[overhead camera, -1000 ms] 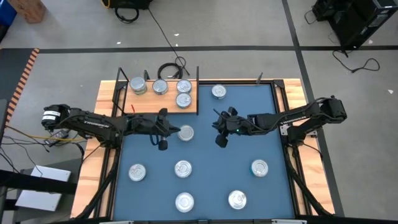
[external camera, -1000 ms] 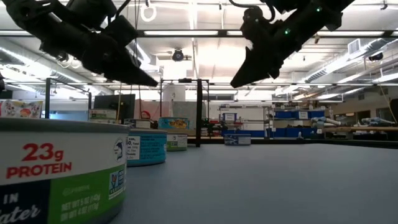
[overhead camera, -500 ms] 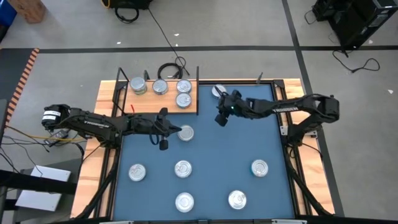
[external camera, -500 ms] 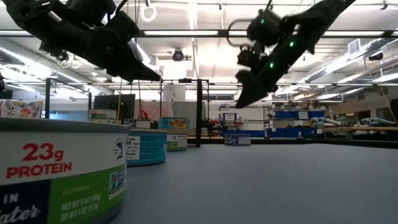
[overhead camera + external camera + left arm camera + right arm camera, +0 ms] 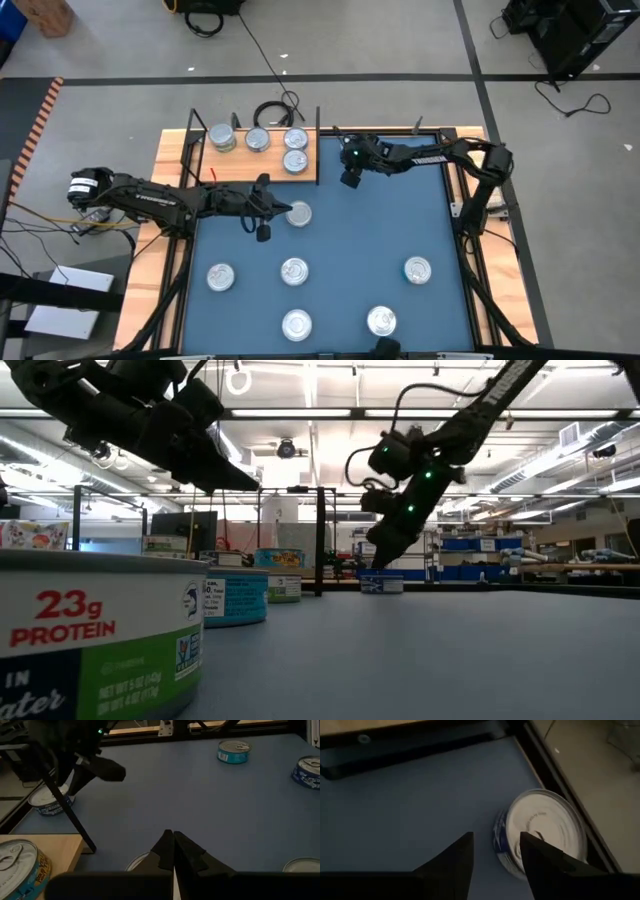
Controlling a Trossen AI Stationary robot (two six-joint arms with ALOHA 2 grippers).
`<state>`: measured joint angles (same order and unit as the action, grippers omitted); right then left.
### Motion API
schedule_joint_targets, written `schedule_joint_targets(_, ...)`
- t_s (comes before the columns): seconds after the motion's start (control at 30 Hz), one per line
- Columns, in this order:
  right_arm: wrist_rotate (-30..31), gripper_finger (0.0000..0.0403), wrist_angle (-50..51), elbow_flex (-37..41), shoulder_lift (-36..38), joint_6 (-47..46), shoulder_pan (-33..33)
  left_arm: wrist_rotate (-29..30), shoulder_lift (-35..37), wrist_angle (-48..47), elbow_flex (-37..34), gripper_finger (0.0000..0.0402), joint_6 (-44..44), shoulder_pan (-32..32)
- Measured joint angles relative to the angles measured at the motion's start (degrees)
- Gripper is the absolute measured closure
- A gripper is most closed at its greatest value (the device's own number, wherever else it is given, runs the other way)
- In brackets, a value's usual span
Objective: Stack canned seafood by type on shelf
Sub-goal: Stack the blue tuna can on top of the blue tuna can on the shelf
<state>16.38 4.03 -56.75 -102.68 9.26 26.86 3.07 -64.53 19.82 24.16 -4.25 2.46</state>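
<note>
Here the right gripper (image 5: 349, 177) reached beside the shelf (image 5: 240, 165), fingers spread over a blue-labelled tin (image 5: 542, 837). Left gripper (image 5: 262, 232) pressed together near it. Shelf held five tins (image 5: 258, 140).

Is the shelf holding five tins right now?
Yes, the high view shows five tins on the shelf, four in a row, two of them stacked, and one in front.

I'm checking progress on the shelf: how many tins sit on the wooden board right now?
5 tins on the board: four in a back row, two of them stacked, and one in front of the rightmost. One is mostly hidden under another.
</note>
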Motion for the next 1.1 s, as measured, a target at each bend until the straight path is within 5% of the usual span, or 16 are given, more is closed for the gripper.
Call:
schedule_joint_targets(0.37, -0.4, 0.0256, 5.6, -6.2, -7.0, 2.2, 2.7, 0.0, 0.0, -0.8, 0.0, 0.0396, -0.1, -0.7)
schedule_joint_targets(0.7, -0.6, 0.0393, 7.9, -6.1, -6.0, 5.8, 1.9, 0.3, 0.0, -1.3, 0.0, 0.0396, -0.2, -0.7)
schedule_joint_targets(1.1, -13.1, 0.0397, 21.6, -5.7, 4.2, -4.7, -2.5, 0.5, 0.0, -1.5, 0.0, 0.0396, -0.2, -0.7)
